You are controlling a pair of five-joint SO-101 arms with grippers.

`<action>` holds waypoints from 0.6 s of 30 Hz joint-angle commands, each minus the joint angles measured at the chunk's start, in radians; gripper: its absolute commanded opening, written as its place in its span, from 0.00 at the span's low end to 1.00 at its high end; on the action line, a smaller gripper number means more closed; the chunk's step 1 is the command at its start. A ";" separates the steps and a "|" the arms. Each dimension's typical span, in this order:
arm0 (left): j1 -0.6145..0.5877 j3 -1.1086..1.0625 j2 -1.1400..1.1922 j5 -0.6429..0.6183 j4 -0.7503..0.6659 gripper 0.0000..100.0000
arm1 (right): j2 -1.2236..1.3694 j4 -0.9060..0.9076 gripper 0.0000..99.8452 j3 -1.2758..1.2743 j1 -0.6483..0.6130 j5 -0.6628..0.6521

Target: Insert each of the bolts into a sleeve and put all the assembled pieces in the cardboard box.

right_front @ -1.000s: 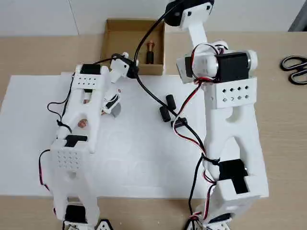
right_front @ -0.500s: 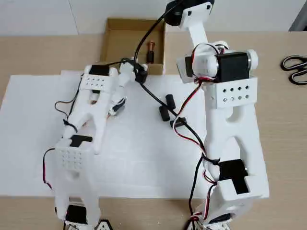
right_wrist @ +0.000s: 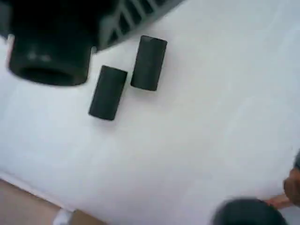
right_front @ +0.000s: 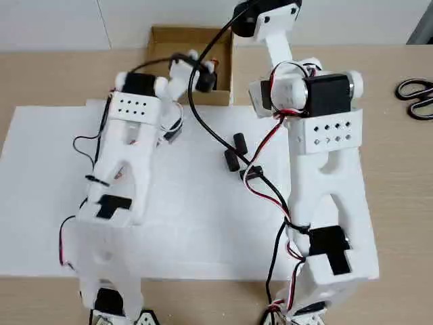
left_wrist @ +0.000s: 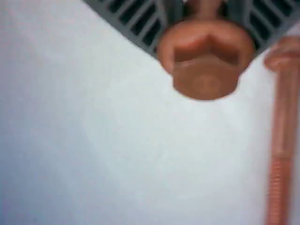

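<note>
"Cardboard box (right_front: 159, 51) up at the back, did the left arm get closer to it?"

"Yes. A second before, its wrist hung over the white paper (right_front: 203, 223), short of the box. Then the arm swung forward and across, and its wrist ended up over the front wall of the box."

"Did the right arm move too?"

"No, it stayed where it was."

"What did the left gripper (left_wrist: 205, 18) have?"

"Its jaws were squeezed shut on a bolt (left_wrist: 205, 65). The bolt's round head stuck out from between the grey jaws, above the paper."

"Was there one more bolt?"

"Yes. A second bolt (left_wrist: 281, 140) lay flat on the paper, just beside the held one, and the gripper was not touching it."

"And the right gripper (right_wrist: 70, 23)?"

"It was closed on a black sleeve (right_wrist: 47, 56), with the sleeve's open end facing out. A spare sleeve (right_wrist: 149, 63) and another spare sleeve (right_wrist: 108, 93) lay on the paper near it, just beside each other, and the gripper touched neither."
</note>
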State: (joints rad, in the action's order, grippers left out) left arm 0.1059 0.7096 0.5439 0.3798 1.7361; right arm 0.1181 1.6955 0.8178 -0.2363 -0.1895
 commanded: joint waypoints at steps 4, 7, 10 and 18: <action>0.002 -0.058 -0.456 -0.203 0.017 0.01 | -0.300 -0.005 0.00 -0.054 -0.061 -0.003; 0.031 -0.162 -0.649 -0.203 0.017 0.01 | -0.464 -0.007 0.00 -0.183 -0.116 -0.003; 0.080 -0.283 -0.825 -0.204 0.015 0.01 | -0.641 -0.012 0.00 -0.370 -0.140 -0.003; 0.114 -0.608 -1.168 -0.336 -0.143 0.01 | -0.967 -0.139 0.00 -1.008 -0.111 -0.003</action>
State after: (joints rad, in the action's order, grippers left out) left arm 0.2133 0.1926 -0.5025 0.1051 1.6809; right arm -0.7595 1.6540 0.0107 -0.3667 -0.1895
